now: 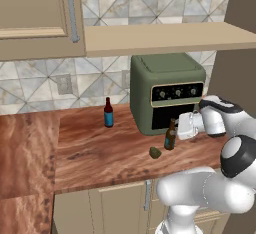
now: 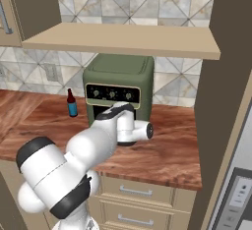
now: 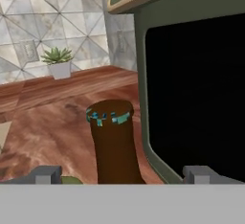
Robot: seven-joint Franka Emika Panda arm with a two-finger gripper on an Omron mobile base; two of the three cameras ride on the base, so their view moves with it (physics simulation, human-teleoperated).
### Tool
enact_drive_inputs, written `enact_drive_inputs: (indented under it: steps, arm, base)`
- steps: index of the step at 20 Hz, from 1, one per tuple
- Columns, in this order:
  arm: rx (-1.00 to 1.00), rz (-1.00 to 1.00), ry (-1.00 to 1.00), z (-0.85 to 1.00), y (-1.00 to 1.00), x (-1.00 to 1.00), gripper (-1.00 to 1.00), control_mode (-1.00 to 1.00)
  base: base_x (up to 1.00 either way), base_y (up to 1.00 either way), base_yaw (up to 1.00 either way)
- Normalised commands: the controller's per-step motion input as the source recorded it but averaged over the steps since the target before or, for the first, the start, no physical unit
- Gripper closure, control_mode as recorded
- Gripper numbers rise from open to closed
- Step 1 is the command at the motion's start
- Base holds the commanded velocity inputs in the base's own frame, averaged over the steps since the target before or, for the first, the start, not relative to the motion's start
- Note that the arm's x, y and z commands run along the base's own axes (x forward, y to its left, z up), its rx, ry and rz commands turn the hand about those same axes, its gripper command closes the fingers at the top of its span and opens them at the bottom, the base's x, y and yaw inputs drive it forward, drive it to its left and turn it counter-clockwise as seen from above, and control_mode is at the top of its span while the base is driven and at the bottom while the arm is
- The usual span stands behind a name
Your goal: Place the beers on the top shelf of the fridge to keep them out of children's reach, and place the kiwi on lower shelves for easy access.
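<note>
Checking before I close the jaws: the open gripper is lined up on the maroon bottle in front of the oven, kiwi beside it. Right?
Not quite. The gripper straddles the amber bottle, as the hand view shows; the maroon bottle stands apart on the counter. The kiwi does lie beside the amber one.

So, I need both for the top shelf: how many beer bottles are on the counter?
2. The maroon bottle stands by the backsplash, left of the green oven. The amber bottle stands before the oven, between the open gripper's fingertips, with the kiwi beside it.
</note>
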Motion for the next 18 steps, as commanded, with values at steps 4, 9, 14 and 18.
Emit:
enact_drive_inputs:
  steps: [4,9,14,18]
  arm:
    - [0.0,0.0,0.0,-0.13,0.0,0.07,-1.0,-1.0]
    - [0.0,0.0,0.0,-0.07,0.0,0.1,-1.0,-1.0]
    - [0.0,0.0,0.0,-0.03,0.02,0.01,-1.0,-1.0]
    - [0.0,0.0,0.0,-0.02,0.09,0.0,-1.0,-1.0]
  base:
    - [0.0,0.0,0.0]
    - [0.0,0.0,0.0]
    - [0.0,0.0,0.0]
    - [0.0,0.0,0.0]
